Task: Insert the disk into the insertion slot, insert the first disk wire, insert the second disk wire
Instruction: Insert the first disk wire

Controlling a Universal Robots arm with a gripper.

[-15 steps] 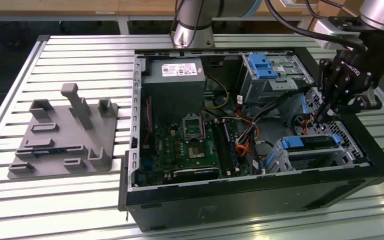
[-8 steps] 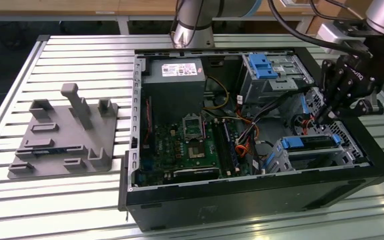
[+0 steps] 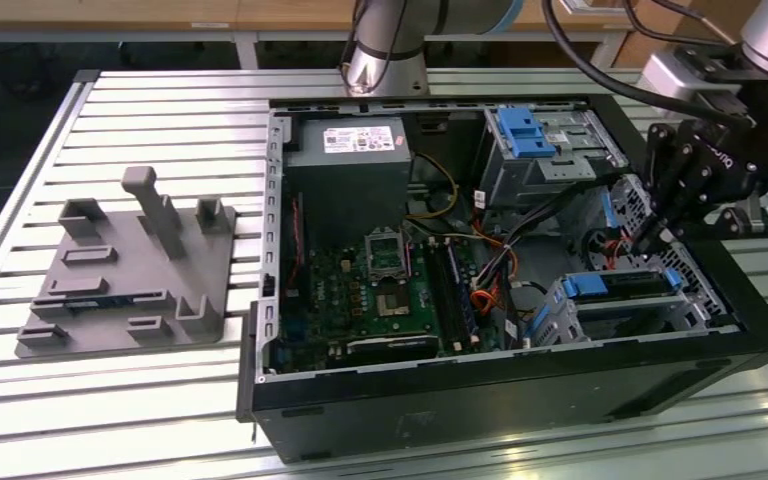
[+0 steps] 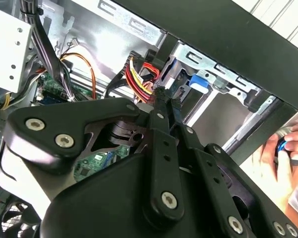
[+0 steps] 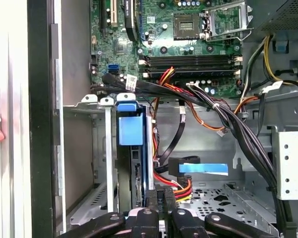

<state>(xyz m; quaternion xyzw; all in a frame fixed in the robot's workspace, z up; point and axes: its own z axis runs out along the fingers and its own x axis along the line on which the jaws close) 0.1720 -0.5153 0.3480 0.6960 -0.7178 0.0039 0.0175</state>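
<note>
The disk [image 3: 618, 285], a flat drive in a glossy blue plastic carrier, lies inside the insertion slot [image 3: 564, 320], a low cage of bare punched sheet metal at about 4 o'clock in the open computer case [image 3: 491, 400] as the exterior view shows it. In the first wrist view the disk [image 5: 131, 130] is seen edge-on between the slot's thin silver rails [image 5: 107, 148].

The black, jointed end effector [image 3: 651, 238] hangs just above the slot at about 3 o'clock of the case. In both wrist views it [image 5: 162, 198] [image 4: 166, 96] is clenched to a narrow gap, right beside a bundle of red, yellow and black wires [image 5: 184, 187] [image 4: 138, 74]. I cannot tell whether the bundle's plug is pinched in it. A flat black cable with a blue tab [image 5: 203, 168] lies near.

A green motherboard [image 3: 371, 290] fills the case floor toward 7 o'clock, with a grey boxy power supply [image 3: 344, 160] at 11 o'clock. A taller silver cage [image 3: 564, 150] with a blue clip [image 3: 524, 130] is at 1 o'clock. A matt grey moulded fixture [image 3: 131, 270] sits at 9 o'clock on the ribbed metal tabletop [image 3: 157, 110]. A person's hand [image 4: 288, 148] is outside the case wall.
</note>
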